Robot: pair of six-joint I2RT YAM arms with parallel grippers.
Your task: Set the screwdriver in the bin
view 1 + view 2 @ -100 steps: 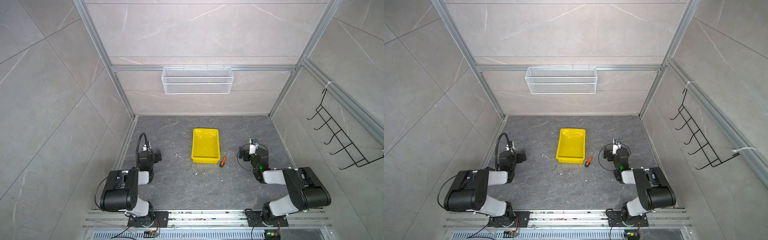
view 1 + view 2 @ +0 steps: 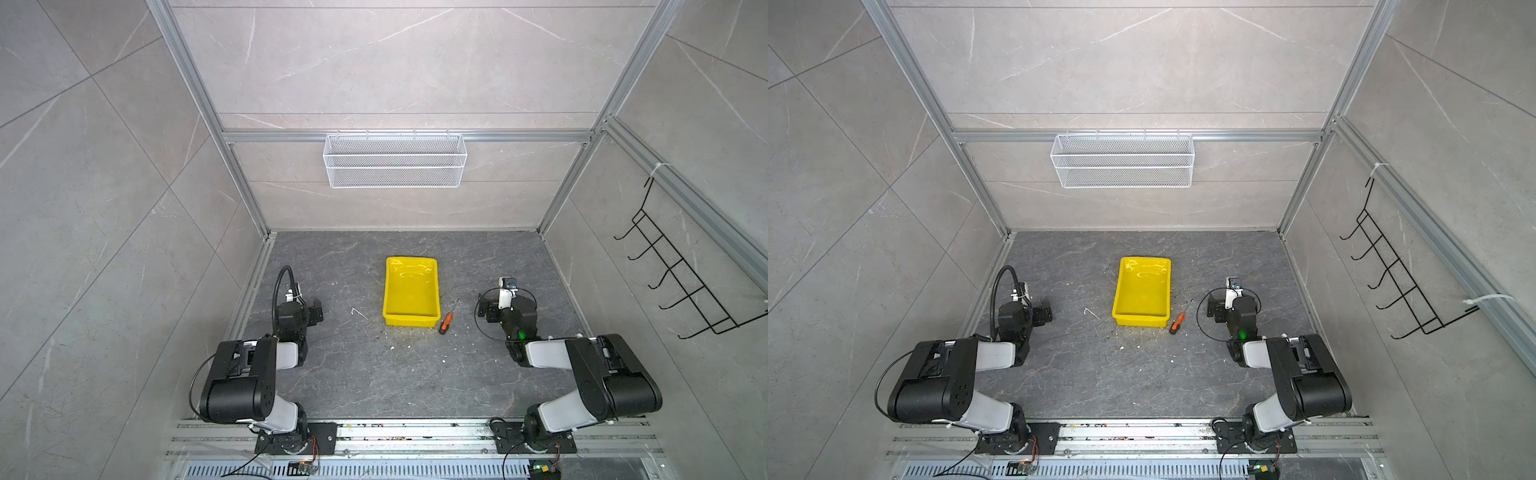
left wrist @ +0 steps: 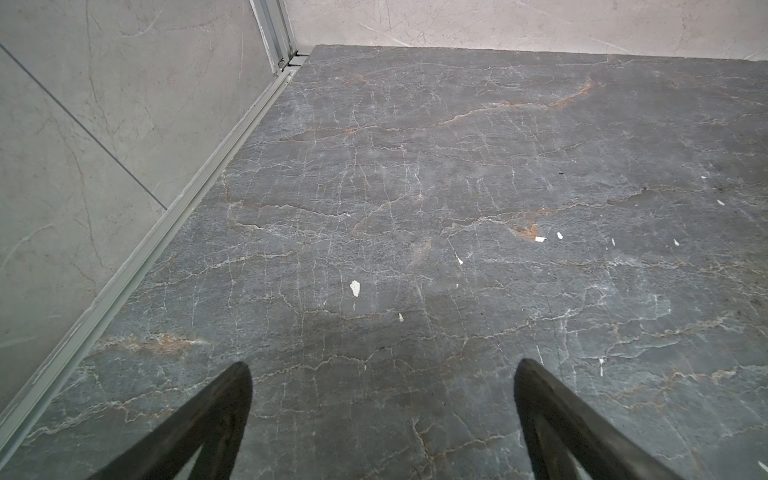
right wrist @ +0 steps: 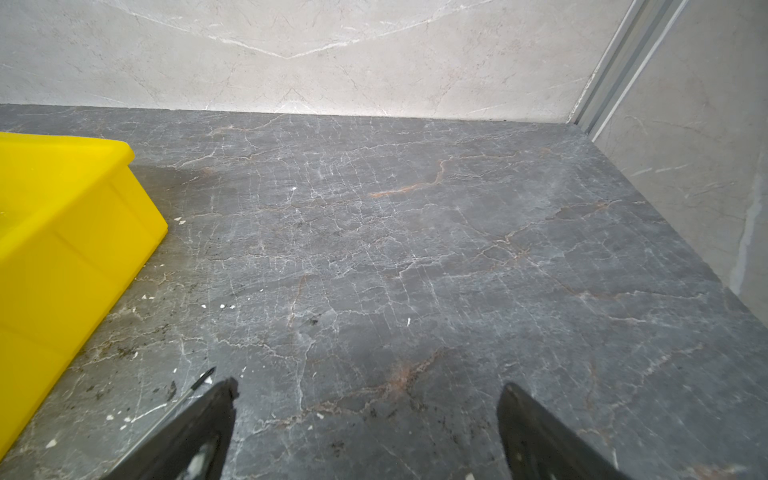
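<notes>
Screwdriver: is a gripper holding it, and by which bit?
Nothing is held. The screwdriver lies loose beside the bin; the left gripper and right gripper are both open and empty.

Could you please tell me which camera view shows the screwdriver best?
The top views: both show the whole screwdriver lying beside the bin. The right wrist view catches only its shaft tip; the left wrist view shows none of it.
</notes>
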